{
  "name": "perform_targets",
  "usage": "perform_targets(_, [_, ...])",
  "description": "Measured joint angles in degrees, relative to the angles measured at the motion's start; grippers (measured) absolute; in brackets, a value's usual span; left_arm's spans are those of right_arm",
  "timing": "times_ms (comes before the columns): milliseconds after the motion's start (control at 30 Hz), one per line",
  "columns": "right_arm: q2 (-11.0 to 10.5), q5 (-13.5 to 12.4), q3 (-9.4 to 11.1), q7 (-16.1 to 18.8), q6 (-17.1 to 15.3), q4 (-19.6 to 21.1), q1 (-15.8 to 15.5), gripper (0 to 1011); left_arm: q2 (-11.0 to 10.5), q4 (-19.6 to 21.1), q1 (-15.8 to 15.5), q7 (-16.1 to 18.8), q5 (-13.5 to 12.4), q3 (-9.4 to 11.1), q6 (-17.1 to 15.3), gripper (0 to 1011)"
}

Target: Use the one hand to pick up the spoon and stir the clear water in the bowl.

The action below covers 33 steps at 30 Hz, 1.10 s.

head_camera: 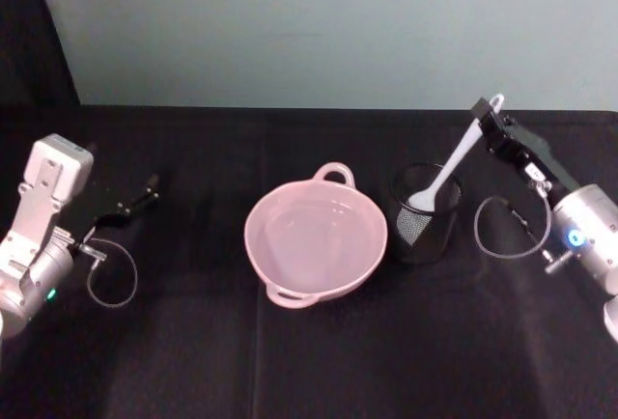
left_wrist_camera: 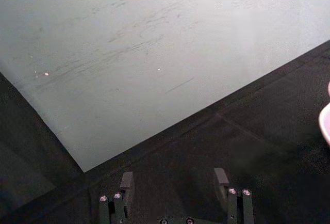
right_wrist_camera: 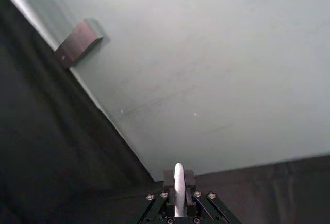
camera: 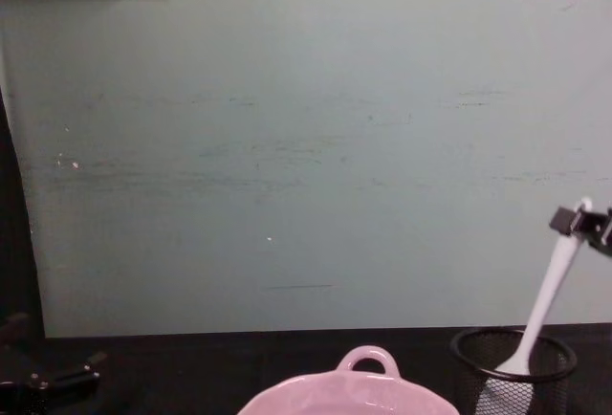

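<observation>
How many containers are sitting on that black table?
2. The pink bowl sits mid-table; the black mesh cup stands just right of it, holding the spoon that the right gripper grips. The left gripper idles, open, at far left.

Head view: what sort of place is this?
Probably a robot test bench, not a kitchen: black-draped table, bare pale wall, few props: pink bowl, mesh cup whose spoon the right claw grips; left claw idle at left.

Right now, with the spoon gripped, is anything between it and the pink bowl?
Only the black mesh cup: the spoon has its head inside it, so its wall stands between the head and the bowl. The right gripper is shut on the handle's top. Nothing lies between cup and bowl. The left gripper sits far left, open.
</observation>
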<state>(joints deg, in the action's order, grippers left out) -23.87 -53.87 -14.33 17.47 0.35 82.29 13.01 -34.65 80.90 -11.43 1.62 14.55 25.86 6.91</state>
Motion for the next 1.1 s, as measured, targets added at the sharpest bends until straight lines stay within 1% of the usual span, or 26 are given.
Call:
perform_targets(100, [-1.1,2.9,-0.6,-0.9,0.1,2.3,-0.1,118,0.0,0.0,0.0,0.0,0.0,0.0,0.0,1011])
perform_targets(133, [-1.8,4.5,-0.8,-1.4,0.0,3.7,-0.1,118,0.0,0.0,0.0,0.0,0.0,0.0,0.0,1011])
perform_targets(200, [-2.8,6.1,-1.2,-1.8,-0.4,5.5,-0.1,118,0.0,0.0,0.0,0.0,0.0,0.0,0.0,1011])
perform_targets(233, [-3.8,7.6,-1.6,-2.1,-1.2,7.1,0.1,118,0.0,0.0,0.0,0.0,0.0,0.0,0.0,1011])
perform_targets(300, [-4.8,9.1,-2.0,-2.3,-2.2,8.7,0.5,118,0.0,0.0,0.0,0.0,0.0,0.0,0.0,1011])
perform_targets(333, [-5.8,10.4,-2.4,-2.3,-3.3,10.1,1.0,118,0.0,0.0,0.0,0.0,0.0,0.0,0.0,1011])
perform_targets(400, [-7.2,12.2,-3.0,-2.3,-5.3,12.2,1.7,118,0.0,0.0,0.0,0.0,0.0,0.0,0.0,1011])
perform_targets(433, [-7.7,12.7,-3.2,-2.1,-5.9,12.8,2.0,118,0.0,0.0,0.0,0.0,0.0,0.0,0.0,1011])
perform_targets(533, [-8.7,13.8,-3.5,-1.7,-7.7,14.5,2.9,118,0.0,0.0,0.0,0.0,0.0,0.0,0.0,1011])
perform_targets(567, [-9.3,14.3,-3.6,-1.4,-8.9,15.6,3.5,118,0.0,0.0,0.0,0.0,0.0,0.0,0.0,1011])
perform_targets(667, [-9.9,15.0,-3.6,-0.9,-10.8,17.2,4.4,118,0.0,0.0,0.0,0.0,0.0,0.0,0.0,1011])
perform_targets(833, [-10.2,14.9,-3.2,-0.4,-13.3,18.6,5.5,118,0.0,0.0,0.0,0.0,0.0,0.0,0.0,1011])
perform_targets(1100, [-10.2,14.8,-3.2,-0.4,-13.1,18.4,5.4,118,0.0,0.0,0.0,0.0,0.0,0.0,0.0,1011])
